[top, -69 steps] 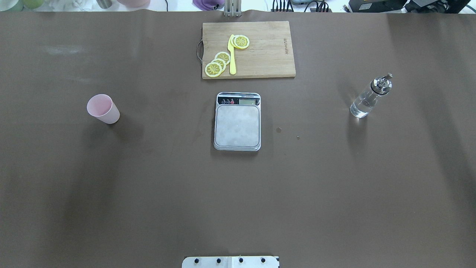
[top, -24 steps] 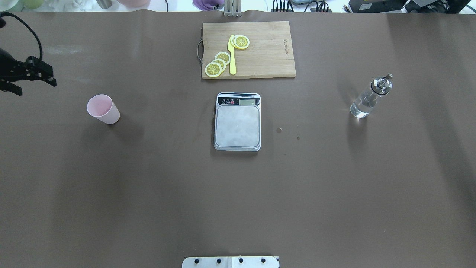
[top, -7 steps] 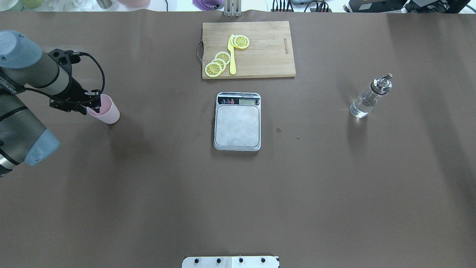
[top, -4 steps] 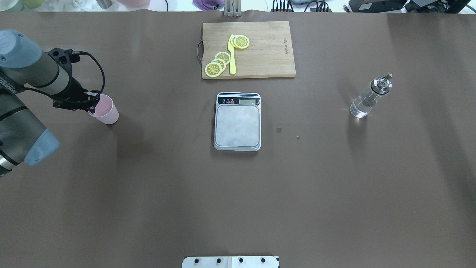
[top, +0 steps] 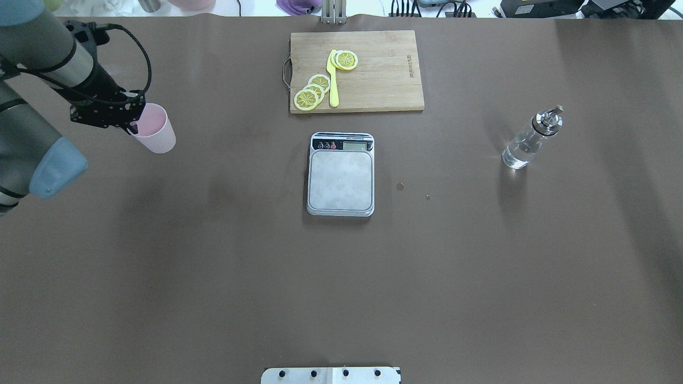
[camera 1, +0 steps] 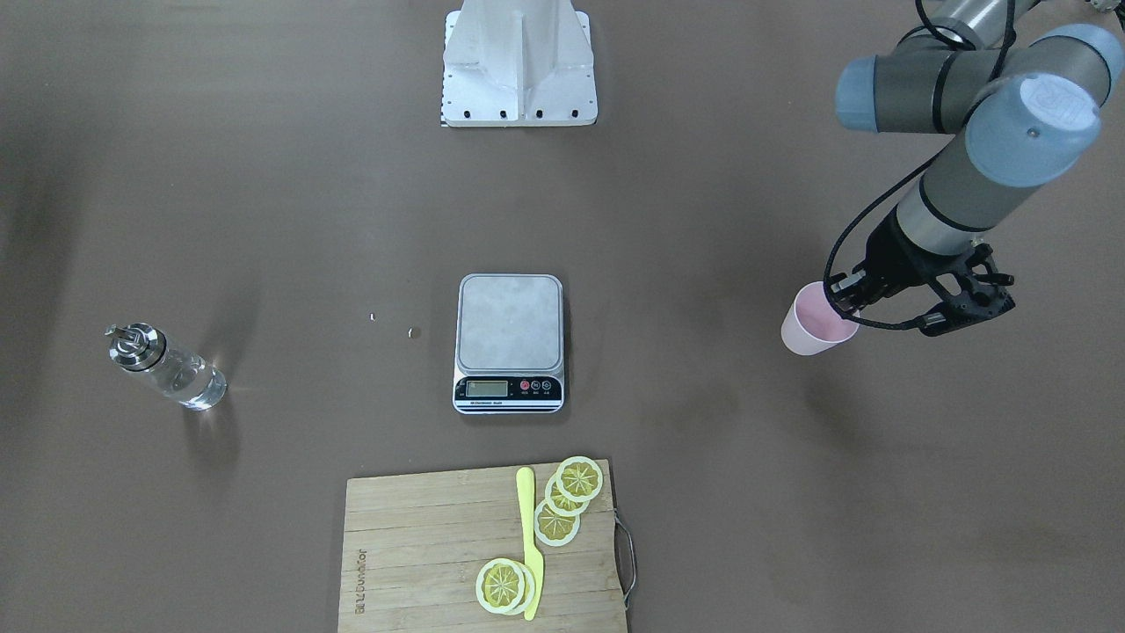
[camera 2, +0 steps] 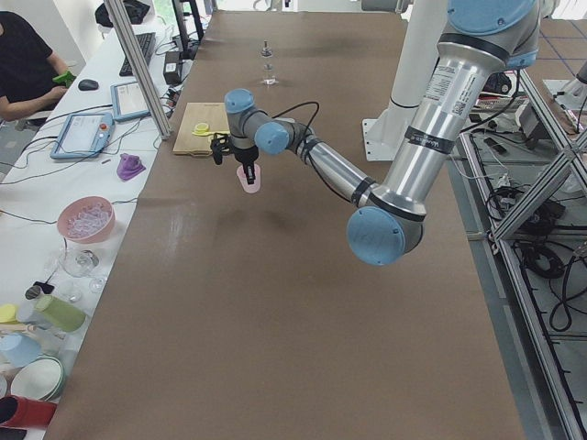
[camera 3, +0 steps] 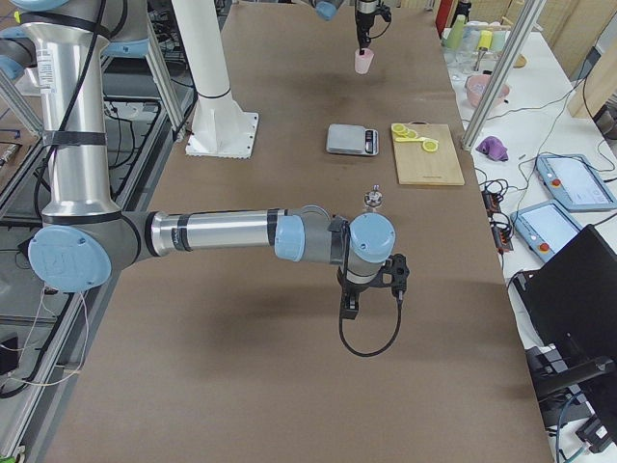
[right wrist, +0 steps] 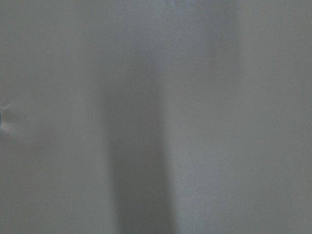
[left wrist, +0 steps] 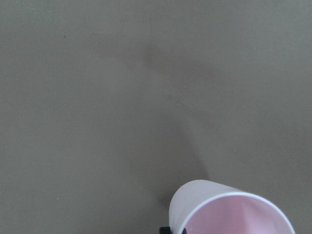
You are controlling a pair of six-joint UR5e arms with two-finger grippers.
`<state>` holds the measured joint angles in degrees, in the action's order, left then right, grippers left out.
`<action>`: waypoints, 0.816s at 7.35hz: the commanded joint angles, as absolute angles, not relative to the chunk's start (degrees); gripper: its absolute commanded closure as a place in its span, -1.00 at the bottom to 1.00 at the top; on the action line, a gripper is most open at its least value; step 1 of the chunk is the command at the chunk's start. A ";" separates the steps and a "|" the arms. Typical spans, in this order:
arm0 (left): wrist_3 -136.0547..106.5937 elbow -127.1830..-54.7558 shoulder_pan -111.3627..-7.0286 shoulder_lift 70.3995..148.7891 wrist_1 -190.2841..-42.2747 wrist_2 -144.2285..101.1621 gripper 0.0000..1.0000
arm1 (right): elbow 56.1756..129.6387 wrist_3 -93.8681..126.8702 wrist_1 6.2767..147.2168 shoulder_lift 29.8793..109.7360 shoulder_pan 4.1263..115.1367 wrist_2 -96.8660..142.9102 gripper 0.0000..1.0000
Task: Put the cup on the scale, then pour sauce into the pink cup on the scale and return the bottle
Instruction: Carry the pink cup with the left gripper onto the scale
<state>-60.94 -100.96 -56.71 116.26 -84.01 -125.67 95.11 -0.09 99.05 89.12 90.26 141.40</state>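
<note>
Pale pink tapered plastic cup [top: 155, 129] hangs in your left tool [top: 133, 122], which is pinched narrow onto the rim. The cup is mouth up and lifted just clear of the brown bench [top: 341, 293], at its far left. Your right tool [camera 3: 351, 305] hovers low over bare bench on the near right. It shows only in the right-end view, so you cannot tell whether it is wide or narrow.

At the bench's middle, well right of the cup, lies the small silver-grey digital scale [top: 340, 174], its platform bare. Just beyond it is a wooden cutting board [top: 384, 80] carrying lemon slices [top: 312, 92] and a yellow plastic knife [top: 333, 80]. Far right stands the clear glass bottle with a metal spout cap [top: 528, 141], upright, with colourless liquid [top: 516, 153] in its lower part.
</note>
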 commanded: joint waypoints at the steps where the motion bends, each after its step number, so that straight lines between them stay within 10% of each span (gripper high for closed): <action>1: -70.16 -100.64 -55.47 126.26 -76.47 -125.95 1.00 | 95.27 0.09 99.05 89.12 90.26 141.50 -1.00; 6: -92.00 -85.01 -41.78 147.20 -77.60 -120.43 1.00 | 95.45 0.26 99.05 88.68 90.26 141.50 -1.00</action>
